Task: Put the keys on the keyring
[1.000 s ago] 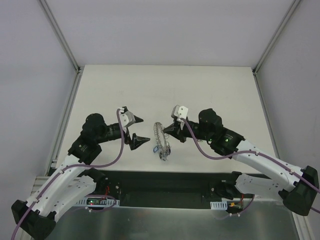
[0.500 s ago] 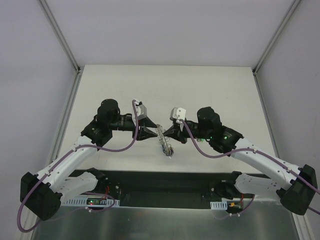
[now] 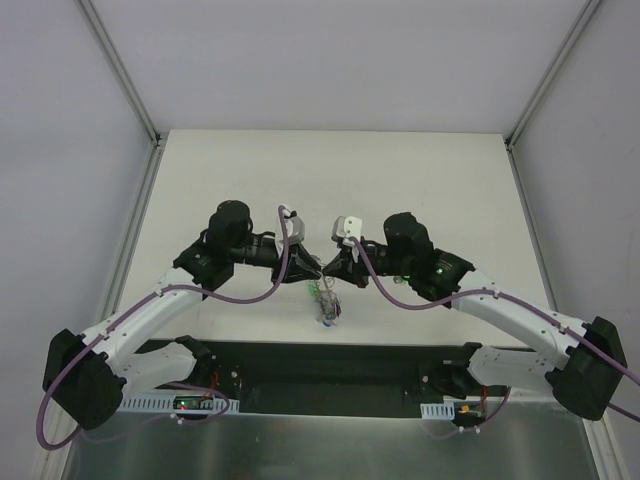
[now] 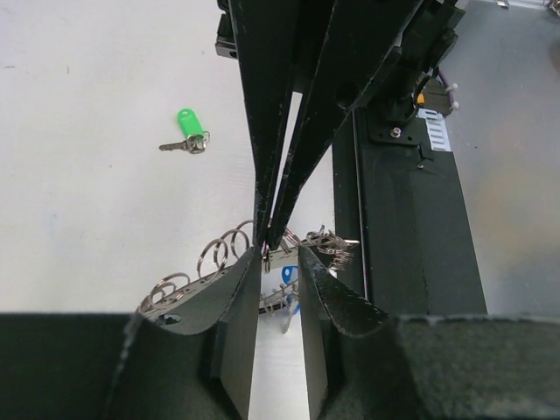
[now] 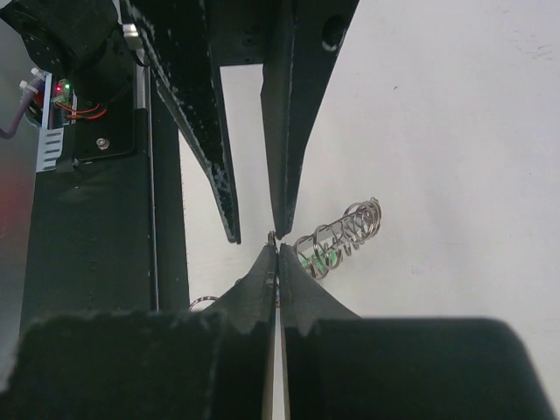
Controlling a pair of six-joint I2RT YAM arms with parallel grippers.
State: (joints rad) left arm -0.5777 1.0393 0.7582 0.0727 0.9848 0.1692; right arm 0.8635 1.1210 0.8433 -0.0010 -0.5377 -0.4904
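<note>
Close to the middle of the table's (image 3: 420, 180) near edge: the keyring (image 3: 327, 304), fringed with small wire rings, pinched by the fully closed right gripper (image 5: 276, 248). Meeting it from the left, the left gripper (image 4: 280, 259), fingers narrowly parted either side of the ring, grip impossible to tell. Just beyond, flat on the table, a loose green-headed key (image 4: 186, 138).

White table (image 3: 420, 170) enclosed by pale grey walls (image 3: 60, 150).
</note>
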